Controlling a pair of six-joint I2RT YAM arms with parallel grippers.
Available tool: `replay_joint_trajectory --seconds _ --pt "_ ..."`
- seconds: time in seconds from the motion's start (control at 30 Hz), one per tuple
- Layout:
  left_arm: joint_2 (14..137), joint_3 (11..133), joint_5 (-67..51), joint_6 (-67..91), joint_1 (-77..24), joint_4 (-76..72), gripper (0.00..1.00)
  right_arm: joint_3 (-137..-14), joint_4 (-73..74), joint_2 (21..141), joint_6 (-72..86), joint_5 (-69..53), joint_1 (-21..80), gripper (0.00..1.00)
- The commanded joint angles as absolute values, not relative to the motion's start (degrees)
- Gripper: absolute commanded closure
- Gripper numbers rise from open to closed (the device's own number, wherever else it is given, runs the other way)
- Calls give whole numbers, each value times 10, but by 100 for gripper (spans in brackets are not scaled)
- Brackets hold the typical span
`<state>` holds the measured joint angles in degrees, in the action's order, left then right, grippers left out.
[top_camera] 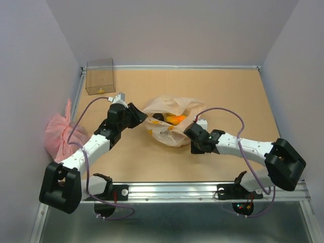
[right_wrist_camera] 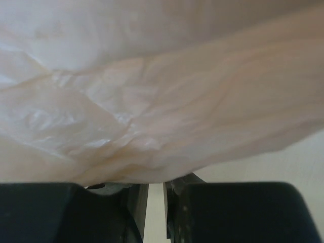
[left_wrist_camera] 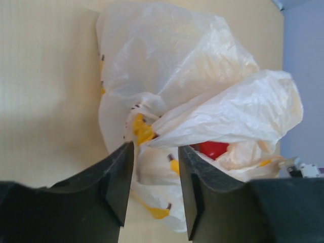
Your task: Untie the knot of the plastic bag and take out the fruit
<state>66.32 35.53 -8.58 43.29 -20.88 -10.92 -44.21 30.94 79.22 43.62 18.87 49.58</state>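
The pale peach plastic bag (top_camera: 169,132) lies crumpled at the table's middle with its top gaping. An orange-yellow fruit (top_camera: 176,119) and a dark round piece (top_camera: 158,117) show in the opening. In the left wrist view the bag (left_wrist_camera: 192,66) shows a red fruit (left_wrist_camera: 212,149) under a fold and a puckered bunch with yellow print (left_wrist_camera: 143,127); I see no clearly tied knot. My left gripper (top_camera: 140,115) is open at the bag's left edge, with film lying in the gap (left_wrist_camera: 156,172). My right gripper (top_camera: 195,128) sits at the bag's right edge, jaws nearly together, tips hidden under the film (right_wrist_camera: 152,101).
A pink crinkled bag (top_camera: 59,135) lies at the table's left edge beside my left arm. A clear brown box (top_camera: 99,76) stands at the back left corner. Walls close in the left, back and right sides. A metal rail (top_camera: 202,190) runs along the front.
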Motion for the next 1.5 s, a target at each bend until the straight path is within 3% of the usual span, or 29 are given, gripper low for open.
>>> replay_joint_trajectory --seconds 0.0,0.1,0.13,0.37,0.6,0.83,1.03,1.13,1.17,1.23,1.27,1.37,1.4,1.43,1.47 --pt "629 396 -109 395 -207 -115 38 -431 246 785 461 180 498 80" --pt "588 420 -105 333 -208 -71 23 -441 249 768 448 171 498 79" --pt "578 427 -98 316 -209 -49 18 -451 252 747 435 165 498 72" --pt "563 522 -69 148 -266 23 17 -536 370 674 407 208 497 32" --pt "669 617 21 5 -379 39 10 -696 432 733 357 292 497 7" --pt "769 691 69 -76 -424 32 8 -740 429 828 425 357 479 0" --pt "826 691 85 -103 -432 18 8 -691 391 878 466 342 466 0" --pt "853 675 125 -71 -432 -18 8 -636 363 875 475 319 466 15" --pt "860 672 147 -62 -432 -25 9 -619 349 873 481 313 466 28" --pt "881 668 162 -40 -432 -36 12 -571 330 855 486 289 466 40" --pt "889 667 172 -12 -432 -51 13 -557 321 848 489 282 465 54" --pt "921 670 191 28 -425 -65 21 -507 295 820 496 264 465 76" --pt "934 674 200 53 -418 -68 27 -494 285 804 497 260 465 90" --pt "939 676 200 70 -412 -70 31 -472 280 796 499 258 465 94" --pt "944 678 199 86 -404 -76 43 -459 271 788 501 255 465 99"
